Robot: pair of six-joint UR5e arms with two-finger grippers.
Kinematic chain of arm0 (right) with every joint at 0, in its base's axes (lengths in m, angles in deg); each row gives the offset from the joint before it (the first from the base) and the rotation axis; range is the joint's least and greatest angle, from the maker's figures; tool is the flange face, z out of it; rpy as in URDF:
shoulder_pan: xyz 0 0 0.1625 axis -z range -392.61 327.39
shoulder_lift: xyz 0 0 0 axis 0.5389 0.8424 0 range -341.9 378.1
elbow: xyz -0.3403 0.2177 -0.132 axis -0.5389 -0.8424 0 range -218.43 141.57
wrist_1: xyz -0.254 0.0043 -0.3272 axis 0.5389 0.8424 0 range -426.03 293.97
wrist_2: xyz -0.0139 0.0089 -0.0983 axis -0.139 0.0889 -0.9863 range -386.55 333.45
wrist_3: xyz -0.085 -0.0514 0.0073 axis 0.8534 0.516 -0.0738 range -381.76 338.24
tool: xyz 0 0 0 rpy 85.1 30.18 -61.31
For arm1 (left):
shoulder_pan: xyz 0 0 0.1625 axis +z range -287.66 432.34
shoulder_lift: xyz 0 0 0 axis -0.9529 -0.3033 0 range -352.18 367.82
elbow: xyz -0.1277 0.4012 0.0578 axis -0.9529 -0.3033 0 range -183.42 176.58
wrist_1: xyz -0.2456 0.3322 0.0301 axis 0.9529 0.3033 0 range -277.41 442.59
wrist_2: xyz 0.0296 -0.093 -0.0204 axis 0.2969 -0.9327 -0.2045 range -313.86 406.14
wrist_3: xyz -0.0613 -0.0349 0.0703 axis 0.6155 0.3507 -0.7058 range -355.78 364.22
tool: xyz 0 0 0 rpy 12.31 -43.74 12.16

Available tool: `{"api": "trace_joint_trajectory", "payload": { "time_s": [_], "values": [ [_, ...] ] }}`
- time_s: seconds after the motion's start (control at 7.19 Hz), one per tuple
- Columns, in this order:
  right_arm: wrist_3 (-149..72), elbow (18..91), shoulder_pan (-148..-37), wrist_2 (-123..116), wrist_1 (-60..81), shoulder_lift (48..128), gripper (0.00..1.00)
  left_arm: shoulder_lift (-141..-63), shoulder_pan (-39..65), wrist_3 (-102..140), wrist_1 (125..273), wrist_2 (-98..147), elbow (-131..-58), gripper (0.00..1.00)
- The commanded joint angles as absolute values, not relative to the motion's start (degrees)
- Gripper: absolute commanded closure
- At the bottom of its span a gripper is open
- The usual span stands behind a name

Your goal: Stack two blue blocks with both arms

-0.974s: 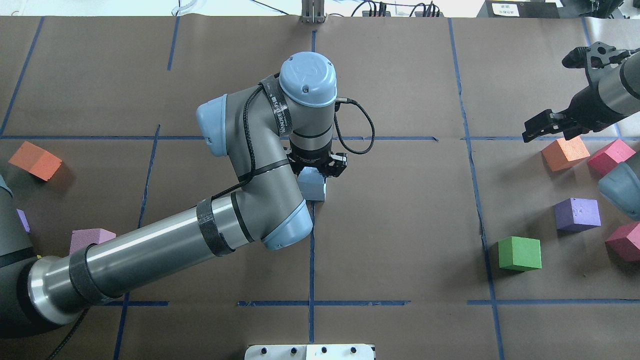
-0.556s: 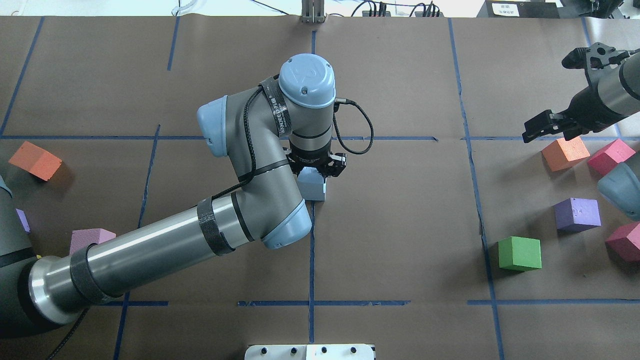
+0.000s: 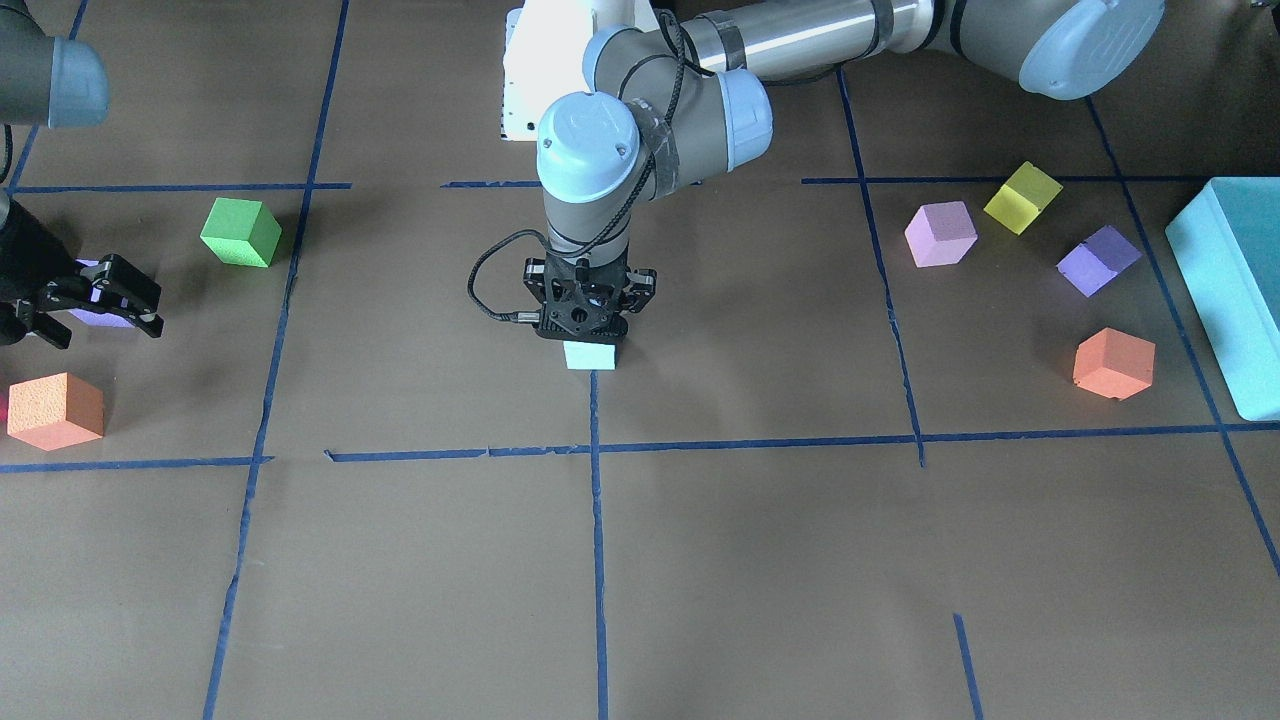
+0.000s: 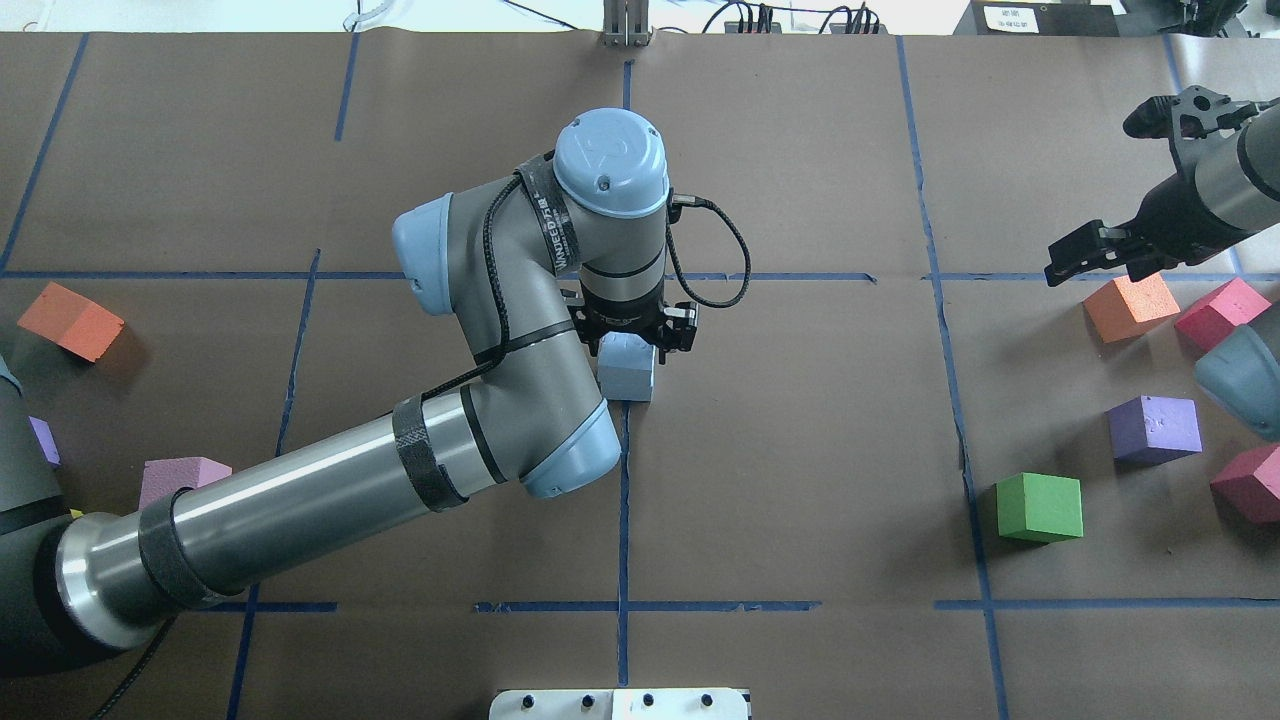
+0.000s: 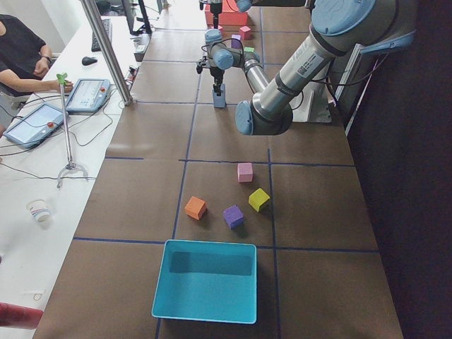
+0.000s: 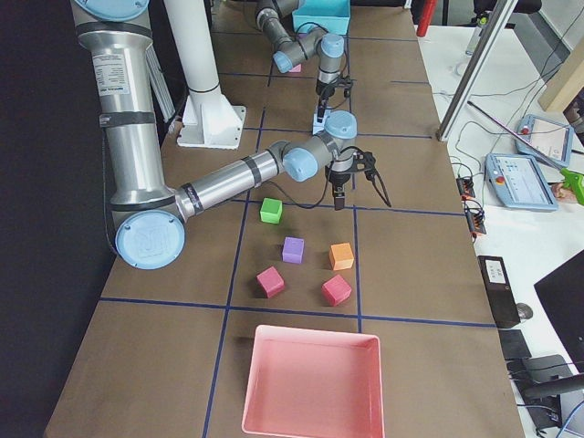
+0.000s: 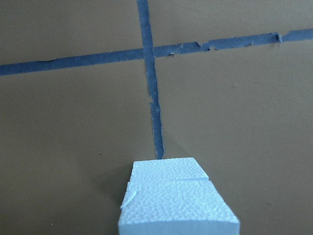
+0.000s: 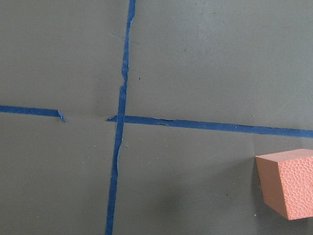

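Wrist vertical, my left end effector (image 3: 589, 335) points straight down over the surface's (image 4: 800, 450) centre; it is spreading open. Two pale blue blocks (image 7: 171, 196) sit stacked beneath, at 6 o'clock in my wrist view, grainy foam.

The two pale blue foam blocks (image 5: 219, 97) stand stacked, upright, upper centre of frame. In the left wrist view, their edges sit slightly offset.
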State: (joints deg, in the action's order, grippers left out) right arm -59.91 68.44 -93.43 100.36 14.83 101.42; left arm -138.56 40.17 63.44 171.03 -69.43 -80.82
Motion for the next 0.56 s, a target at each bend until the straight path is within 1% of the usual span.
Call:
{"api": "trace_joint_trajectory", "payload": {
  "time_s": [0.0, 0.14, 0.42],
  "values": [
    [-59.9, 68.4, -93.4, 100.4, 14.7, 101.4, 0.0, -138.5, 40.2, 63.5, 171.2, -69.4, -81.0, 0.0],
    [-59.9, 68.3, -93.3, 100.4, 14.8, 101.3, 0.0, -138.5, 40.0, 63.6, 170.8, -69.4, -81.7, 0.0],
    [-59.8, 68.2, -93.3, 100.4, 14.7, 101.2, 0.0, -138.4, 37.1, 63.6, 168.1, -69.4, -86.7, 0.0]
  ]
}}
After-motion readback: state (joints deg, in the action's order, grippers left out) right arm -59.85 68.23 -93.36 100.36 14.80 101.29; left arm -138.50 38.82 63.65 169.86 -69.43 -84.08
